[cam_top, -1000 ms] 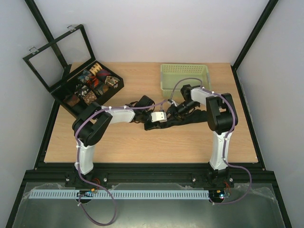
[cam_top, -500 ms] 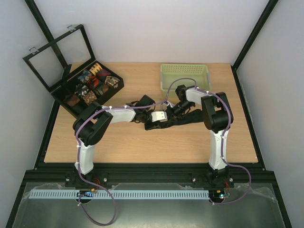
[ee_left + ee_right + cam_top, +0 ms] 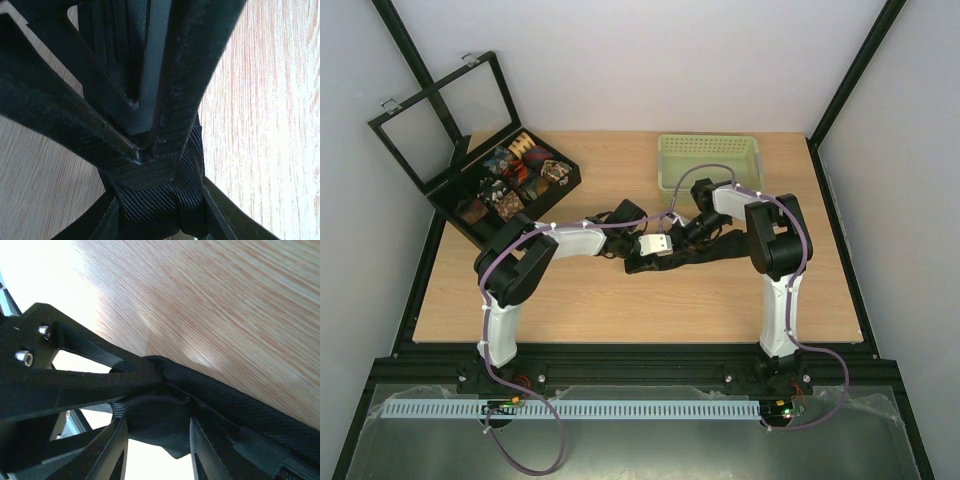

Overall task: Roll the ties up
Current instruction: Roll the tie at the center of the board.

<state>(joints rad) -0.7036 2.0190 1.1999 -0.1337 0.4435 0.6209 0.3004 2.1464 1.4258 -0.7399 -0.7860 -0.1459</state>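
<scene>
Black tie (image 3: pixel 725 247) lies just in front of the basket (image 3: pixel 666 160), and both my grippers meet on its bunched end. My left gripper (image 3: pixel 640 262) and right gripper (image 3: pixel 686 236) each look pinched on the fabric, bunched cloth between the tips. To roll well, I'd hold the strip flat and taut, turning one pinch while the other feeds, edges aligned. Bare wood (image 3: pixel 620 310) opens away from the basket, whose wall sits near my right wrist.
</scene>
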